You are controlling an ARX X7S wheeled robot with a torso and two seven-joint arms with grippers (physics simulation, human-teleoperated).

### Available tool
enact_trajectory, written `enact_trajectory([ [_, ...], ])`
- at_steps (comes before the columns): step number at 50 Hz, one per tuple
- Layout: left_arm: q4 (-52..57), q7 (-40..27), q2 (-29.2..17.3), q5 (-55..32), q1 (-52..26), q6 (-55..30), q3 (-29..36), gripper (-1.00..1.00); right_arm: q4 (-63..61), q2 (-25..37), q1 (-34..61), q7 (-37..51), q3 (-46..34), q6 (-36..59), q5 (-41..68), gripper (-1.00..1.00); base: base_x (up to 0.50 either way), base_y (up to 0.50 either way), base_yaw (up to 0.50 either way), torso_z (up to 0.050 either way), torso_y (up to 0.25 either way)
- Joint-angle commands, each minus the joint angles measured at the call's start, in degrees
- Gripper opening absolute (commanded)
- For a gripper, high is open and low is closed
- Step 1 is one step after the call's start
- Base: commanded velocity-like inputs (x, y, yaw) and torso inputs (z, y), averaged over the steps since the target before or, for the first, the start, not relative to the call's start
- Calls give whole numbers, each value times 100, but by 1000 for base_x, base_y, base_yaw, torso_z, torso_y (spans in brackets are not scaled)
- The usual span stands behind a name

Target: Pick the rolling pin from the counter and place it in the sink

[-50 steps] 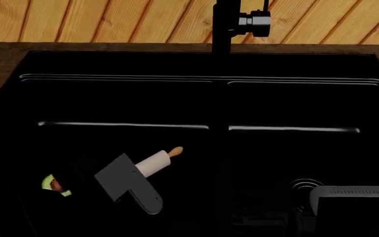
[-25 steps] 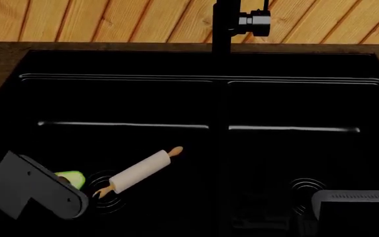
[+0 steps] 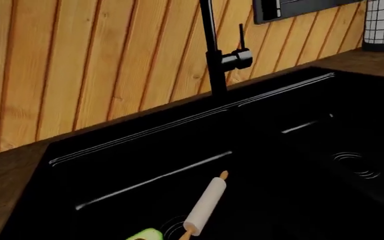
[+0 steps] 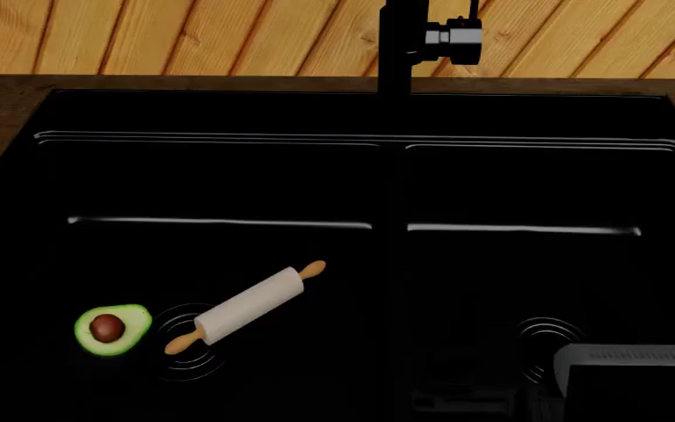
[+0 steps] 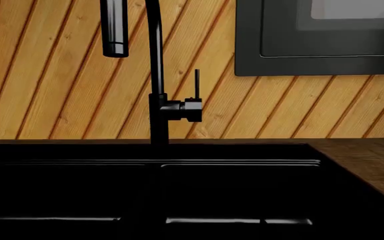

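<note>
Two items lay in the left basin of the sink point(image 4: 350, 114): avocado half point(image 4: 112, 330) at far left, cut side up w/ pit showing, then the rolling pin point(image 4: 247, 306) just beside it, not touching, angled, lower handle over the drain rings point(image 4: 191, 352), upper handle pointing twd the centre divider. Pin was free, flat on the basin floor, nothing gripping it; placement looked done. Left gripper wasn't in any view, state n/a. Further right, faucet point(image 4: 399, 44) at back centre. Bottom right, grey block of right arm point(image 4: 631, 365) low over the right basin; couldn't tell jaw width. Best finish, IMO: keep both arms clear, retract up and away, no bumping the pin.
</note>
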Motion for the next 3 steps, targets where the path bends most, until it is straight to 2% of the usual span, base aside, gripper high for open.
enact_trajectory([
  [1,419,-62,-796,839,1271,1443,-228,100,-81,-76,-76,-48,143,12,-105,100,0,0,0,0,0],
  [3,405,-150,-990,1115,1631,1857,-163,100,-48,-83,-89,-51,137,-21,-108,100,0,0,0,0,0],
])
